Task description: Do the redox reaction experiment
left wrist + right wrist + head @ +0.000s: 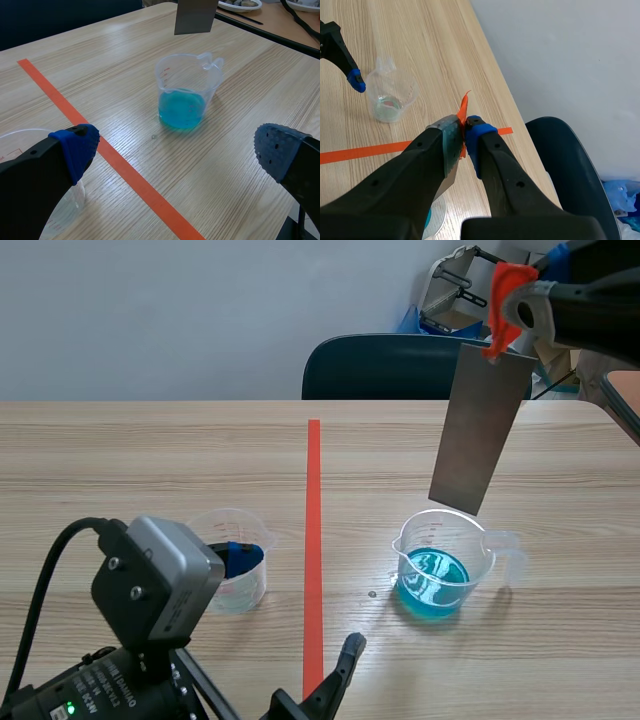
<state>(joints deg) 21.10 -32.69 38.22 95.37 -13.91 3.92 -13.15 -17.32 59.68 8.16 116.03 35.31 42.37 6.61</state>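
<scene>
The left arm comes in low, and its left gripper [177, 150] has its jaws spread wide with nothing between them. One blue-padded fingertip [75, 146] sits just beside the rim of the clear beaker [238, 575], and the other is out toward the tape line [314, 540]. There are two plastic measuring beakers, one on each side of that single orange-red line. The clear beaker is left of it. Right of it is the beaker of blue liquid [440, 565], which stands upright with its handle pointing away from the line. The liquid fills only its lowest part.

There is one metal plate [480, 425], a flat grey rectangle that hangs in the air above the beaker of blue liquid. Its long axis is nearly vertical, leaning a little so that the top end lies further right than the bottom. The short lower edge points down at the beaker's mouth. From the left wrist view that edge is clear of the rim and out of the liquid. An orange-red tab [505, 295] sits at the plate's top end.

The right gripper [463, 135], raised at the far right, has its jaws pinching the plate's top end at the tab. One dark chair [385, 365] stands behind the table.
</scene>
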